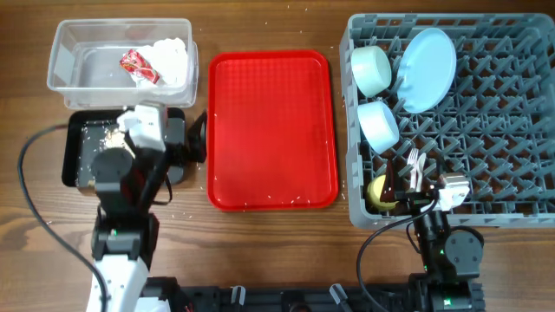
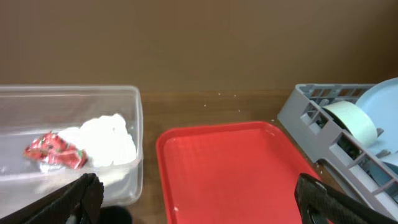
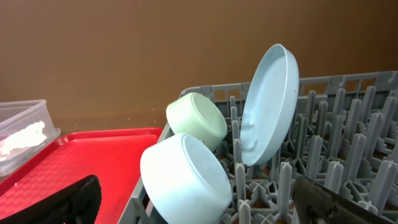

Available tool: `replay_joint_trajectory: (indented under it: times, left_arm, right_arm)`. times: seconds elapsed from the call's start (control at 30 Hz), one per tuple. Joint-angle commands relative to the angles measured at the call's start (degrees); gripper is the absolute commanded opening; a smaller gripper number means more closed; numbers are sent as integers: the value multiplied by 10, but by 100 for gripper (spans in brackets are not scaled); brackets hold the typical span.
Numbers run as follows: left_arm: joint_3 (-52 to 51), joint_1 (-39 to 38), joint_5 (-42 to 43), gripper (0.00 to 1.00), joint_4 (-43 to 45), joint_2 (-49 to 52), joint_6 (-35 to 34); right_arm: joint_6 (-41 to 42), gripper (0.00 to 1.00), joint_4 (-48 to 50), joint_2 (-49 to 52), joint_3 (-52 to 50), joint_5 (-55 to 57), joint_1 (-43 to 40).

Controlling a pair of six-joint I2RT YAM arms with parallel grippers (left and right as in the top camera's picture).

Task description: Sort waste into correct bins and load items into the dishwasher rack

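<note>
The clear tub at the back left holds the red wrapper and the white napkin; both also show in the left wrist view. The black tray in front of it holds whitish food scraps. My left gripper is open and empty, between the black tray and the red tray. The grey rack holds the pale green bowl, blue plate, blue bowl, yellow cup and white fork. My right gripper is open and empty over the rack's front left.
The red serving tray lies in the middle with only small crumbs on it. Cables run along the front of the table beside both arm bases. In the right wrist view the blue bowl and blue plate stand close ahead among upright pegs.
</note>
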Motion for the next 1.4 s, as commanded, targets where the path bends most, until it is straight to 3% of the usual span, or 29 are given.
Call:
replay_joint_trajectory:
  times: [0.0, 0.33, 0.57, 1.37]
  left_arm:
    - [-114, -1, -35, 100, 17, -135, -24]
    - [-260, -1, -78, 100, 1, -375, -26]
    - [-260, -1, -81, 100, -147, -472, -26]
    - [-260, -2, -82, 100, -144, -480, -26]
  right_arm:
    - [8, 100, 3, -5, -1, 9, 2]
    - [8, 100, 3, -5, -1, 9, 2]
    - [8, 100, 3, -5, -1, 9, 2]
    - [8, 100, 3, -5, -1, 9, 2]
